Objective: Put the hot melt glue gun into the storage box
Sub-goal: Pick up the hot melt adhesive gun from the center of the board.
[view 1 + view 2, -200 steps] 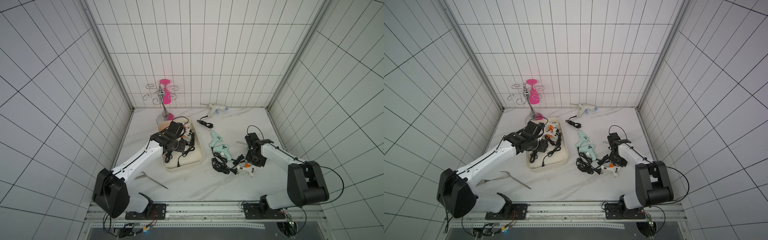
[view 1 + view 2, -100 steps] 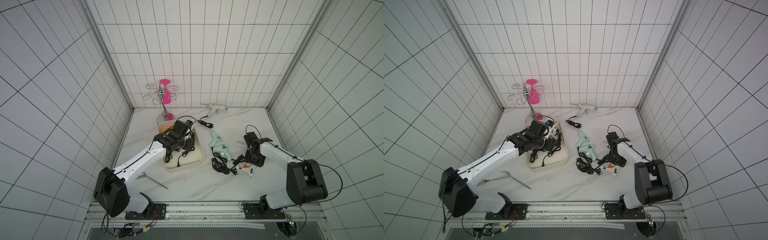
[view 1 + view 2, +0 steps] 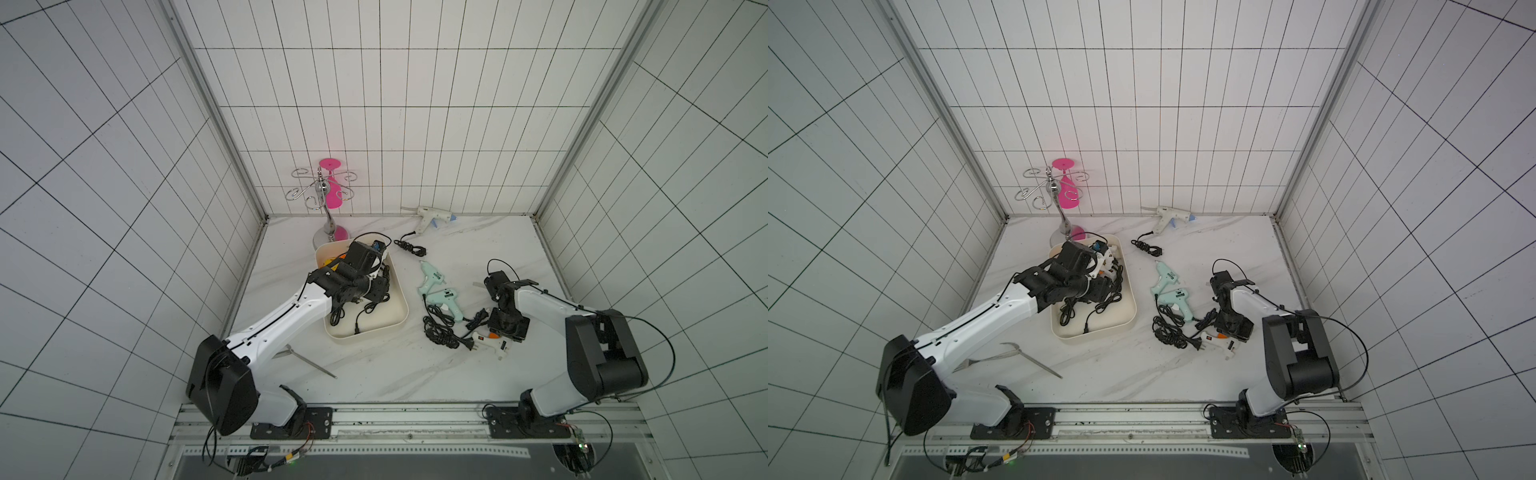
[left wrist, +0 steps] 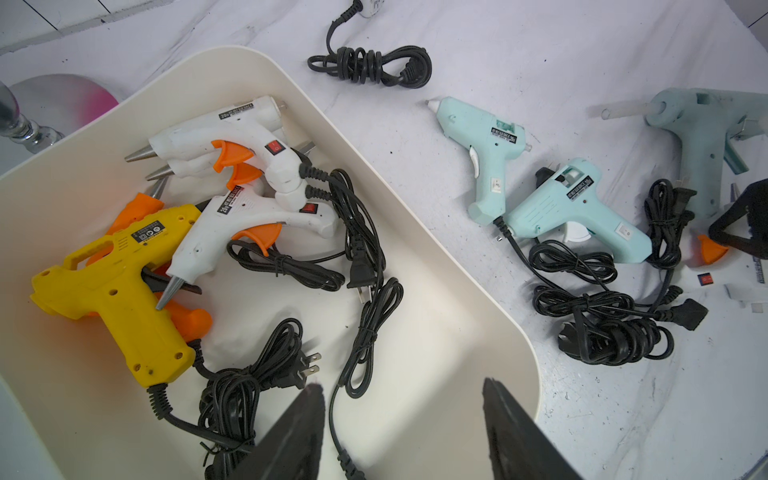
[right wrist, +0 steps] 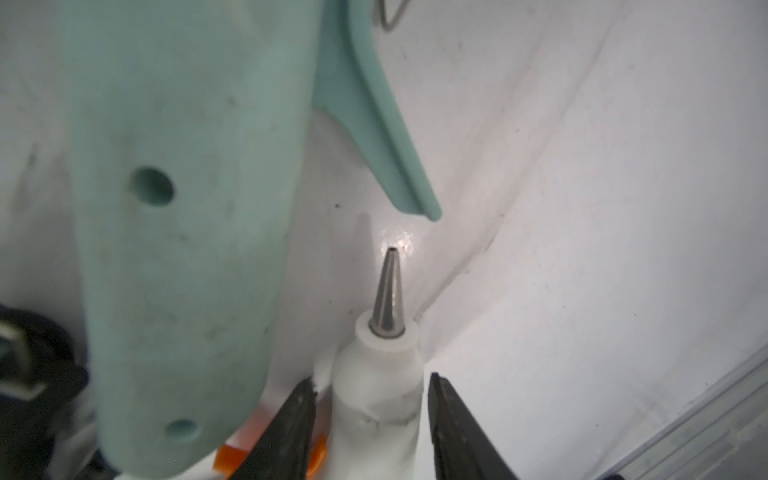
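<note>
Right fingers astride a glue gun, well apart from the box

My right gripper [image 5: 372,382] flanked the barrel of the white plastic hot melt glue gun [image 5: 376,361] on the marble table [image 3: 374,374], with slim gaps either side and nothing clamped. A mint-green glue gun's handle [image 5: 178,208] crowded close, tangled black cords [image 3: 442,332] nearby. My left gripper [image 4: 401,384] hung apart and empty over the cream-white plastic storage box [image 4: 436,332], which held a yellow glue gun [image 4: 116,291].

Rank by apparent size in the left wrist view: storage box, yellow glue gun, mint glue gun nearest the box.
1. storage box
2. yellow glue gun
3. mint glue gun, clearly the smallest in frame
</note>
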Controlling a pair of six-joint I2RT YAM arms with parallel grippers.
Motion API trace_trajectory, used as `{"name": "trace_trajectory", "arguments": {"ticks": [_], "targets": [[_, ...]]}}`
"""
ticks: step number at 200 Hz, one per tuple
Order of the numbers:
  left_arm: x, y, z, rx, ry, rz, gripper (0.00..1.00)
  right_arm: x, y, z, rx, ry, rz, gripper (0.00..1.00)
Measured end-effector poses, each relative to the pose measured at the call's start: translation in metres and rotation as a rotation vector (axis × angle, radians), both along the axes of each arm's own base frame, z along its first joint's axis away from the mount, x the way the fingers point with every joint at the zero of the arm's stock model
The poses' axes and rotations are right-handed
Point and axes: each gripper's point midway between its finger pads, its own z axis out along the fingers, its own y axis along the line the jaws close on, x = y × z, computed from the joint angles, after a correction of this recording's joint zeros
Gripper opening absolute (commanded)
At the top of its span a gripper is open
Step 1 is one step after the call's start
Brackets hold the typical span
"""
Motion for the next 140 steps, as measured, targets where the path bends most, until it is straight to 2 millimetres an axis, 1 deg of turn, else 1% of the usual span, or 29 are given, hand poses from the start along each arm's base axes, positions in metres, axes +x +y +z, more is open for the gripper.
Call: {"name": "trace_trajectory", "arguments": {"ticks": [18, 41, 64, 77, 91, 114, 140], "targets": [[0.0, 0.001, 0.0, 0.003, -0.002, 0.003, 0.62, 0.004, 0.003, 0.001, -0.056, -0.017, 0.015, 0.45], [0.001, 0.002, 0.0, 0.009, -0.006, 0.009, 0.62, 0.004, 0.005, 0.002, -0.107, -0.038, 0.021, 0.38], [0.002, 0.002, -0.002, 0.015, -0.005, 0.007, 0.62, 0.005, 0.006, 0.001, -0.137, -0.044, 0.032, 0.21], [0.002, 0.002, -0.004, 0.02, -0.001, 0.005, 0.62, 0.005, 0.006, 0.002, -0.14, -0.049, 0.034, 0.14], [0.003, 0.001, -0.006, 0.025, 0.005, 0.003, 0.62, 0.005, 0.007, 0.001, -0.135, -0.048, 0.034, 0.04], [0.004, 0.0, -0.01, 0.033, 0.014, 0.001, 0.62, 0.007, 0.008, 0.002, -0.135, -0.04, 0.045, 0.0], [0.003, -0.001, -0.011, 0.032, 0.019, -0.007, 0.62, 0.018, 0.016, 0.005, -0.114, -0.056, 0.069, 0.0]]}}
